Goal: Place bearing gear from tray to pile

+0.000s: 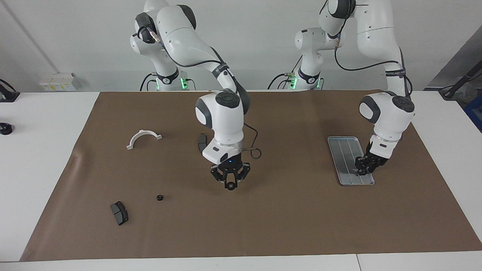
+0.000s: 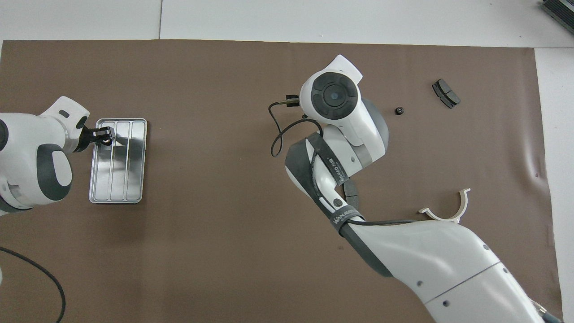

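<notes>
The right gripper (image 1: 230,184) hangs over the brown mat, fingers pinching a small dark bearing gear (image 1: 230,186); the left gripper (image 1: 362,172) sits low in the tray (image 1: 340,150), seemingly around another gear, though its fingers' spread I cannot tell; a third gear (image 1: 159,197) lies near the brake pad (image 1: 119,213).

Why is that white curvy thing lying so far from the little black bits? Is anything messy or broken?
Nothing looks broken or spilled. The white half-ring bracket, two brake pads and one small gear just lie scattered apart on the brown mat, a loose pile.
</notes>
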